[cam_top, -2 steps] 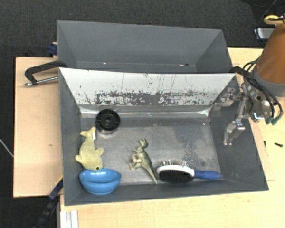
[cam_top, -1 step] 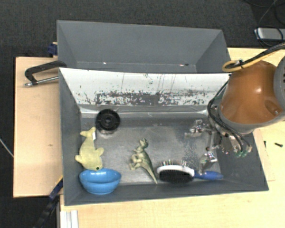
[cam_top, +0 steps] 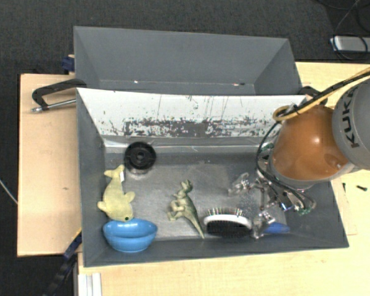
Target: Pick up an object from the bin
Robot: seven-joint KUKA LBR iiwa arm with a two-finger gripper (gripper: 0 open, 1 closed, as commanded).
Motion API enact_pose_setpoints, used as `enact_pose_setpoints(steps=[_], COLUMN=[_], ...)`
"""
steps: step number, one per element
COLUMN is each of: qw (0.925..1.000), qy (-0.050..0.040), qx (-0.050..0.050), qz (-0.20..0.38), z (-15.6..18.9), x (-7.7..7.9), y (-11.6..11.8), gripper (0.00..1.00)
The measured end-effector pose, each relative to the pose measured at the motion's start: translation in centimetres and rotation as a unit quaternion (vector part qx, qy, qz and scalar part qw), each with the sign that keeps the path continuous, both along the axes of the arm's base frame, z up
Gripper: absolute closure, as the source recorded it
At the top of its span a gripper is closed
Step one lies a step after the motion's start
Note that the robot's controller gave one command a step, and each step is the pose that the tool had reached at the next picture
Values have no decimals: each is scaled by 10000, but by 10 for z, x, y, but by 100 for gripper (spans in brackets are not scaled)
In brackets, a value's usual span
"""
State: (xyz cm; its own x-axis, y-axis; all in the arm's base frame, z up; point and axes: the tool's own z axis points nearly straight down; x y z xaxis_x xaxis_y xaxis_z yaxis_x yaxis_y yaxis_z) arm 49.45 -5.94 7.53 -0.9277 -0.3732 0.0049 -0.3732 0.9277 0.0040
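Observation:
My gripper (cam_top: 266, 197) hangs low in the right part of the bin, under the arm's orange cover. Just below it, by the bin's front wall, lies a black hairbrush (cam_top: 226, 226) with white bristles; its blue handle (cam_top: 275, 229) points right and ends right under the gripper. A small green dinosaur figure (cam_top: 185, 207) stands to the left of the brush, apart from the gripper.
A black round cap-like thing (cam_top: 140, 156) sits at the back left. A yellow plush dolphin (cam_top: 116, 197) lies along the left wall, with a blue bowl (cam_top: 129, 235) in the front left corner. Bare floor lies in the bin's middle.

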Motion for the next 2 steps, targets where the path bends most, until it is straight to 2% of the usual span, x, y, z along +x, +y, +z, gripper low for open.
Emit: enact_pose_setpoints(steps=[1, 2], qw=[10000, 9998], qy=[-24, -97], qx=[-5, -11], qz=[2, 180], z=[2, 120], x=[1, 11], y=[0, 5], gripper=[100, 100])
